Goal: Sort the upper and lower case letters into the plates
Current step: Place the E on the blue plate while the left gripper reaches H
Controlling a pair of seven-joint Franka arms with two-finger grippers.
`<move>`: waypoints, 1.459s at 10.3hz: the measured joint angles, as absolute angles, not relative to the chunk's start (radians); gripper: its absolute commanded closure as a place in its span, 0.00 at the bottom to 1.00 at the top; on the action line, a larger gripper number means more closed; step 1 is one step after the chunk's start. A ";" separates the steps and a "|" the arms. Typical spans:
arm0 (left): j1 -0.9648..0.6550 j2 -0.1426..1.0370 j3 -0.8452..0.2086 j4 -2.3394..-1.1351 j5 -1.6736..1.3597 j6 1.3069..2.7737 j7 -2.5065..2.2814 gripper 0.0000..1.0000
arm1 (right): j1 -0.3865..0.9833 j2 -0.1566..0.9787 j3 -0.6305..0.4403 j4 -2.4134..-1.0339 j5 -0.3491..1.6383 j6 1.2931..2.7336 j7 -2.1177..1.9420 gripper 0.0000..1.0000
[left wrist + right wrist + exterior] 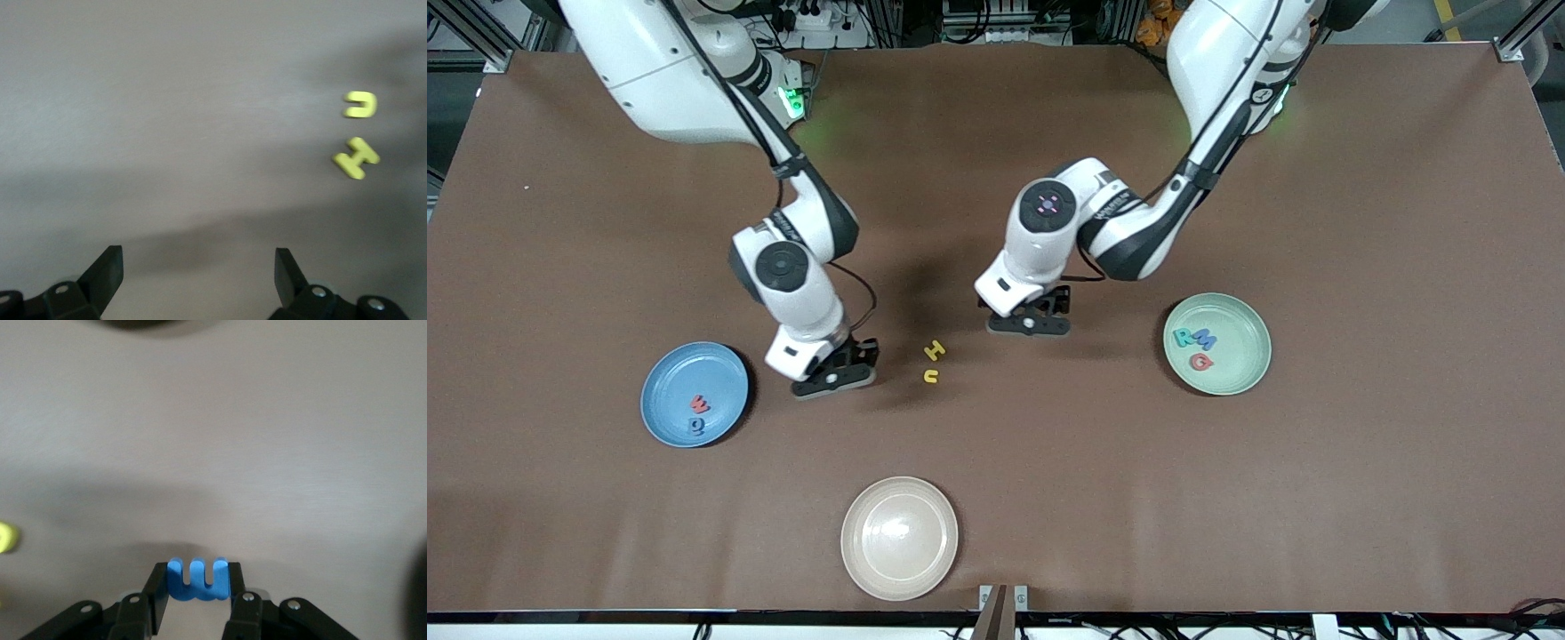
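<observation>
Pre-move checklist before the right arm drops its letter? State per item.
1. Right gripper shut on the blue letter: ok.
2. Which case that blue letter is (m or w shape): cannot tell.
3. Right gripper over the blue plate: not ok; it is over bare table beside the plate, toward the middle.
4. Blue plate has room, holding only a red letter and a blue one: ok.
5. Left gripper open, holding nothing, over bare table near the yellow H and yellow u: ok.
6. Green plate holds R, M, G only: ok.
</observation>
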State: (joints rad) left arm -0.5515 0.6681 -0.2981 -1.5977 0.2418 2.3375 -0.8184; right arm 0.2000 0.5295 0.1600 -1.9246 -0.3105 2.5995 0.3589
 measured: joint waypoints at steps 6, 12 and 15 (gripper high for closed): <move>-0.668 0.832 -0.259 -1.472 0.416 2.577 -0.809 0.00 | -0.091 0.482 0.154 -1.936 -0.323 2.548 0.341 1.00; -0.773 0.932 -0.178 -1.368 0.424 2.696 -0.650 0.00 | -0.309 0.482 0.155 -1.968 -0.337 2.547 0.251 0.85; -0.777 0.979 -0.126 -1.366 0.425 2.796 -0.584 0.00 | -0.297 0.484 0.174 -1.982 -0.337 2.547 0.256 0.78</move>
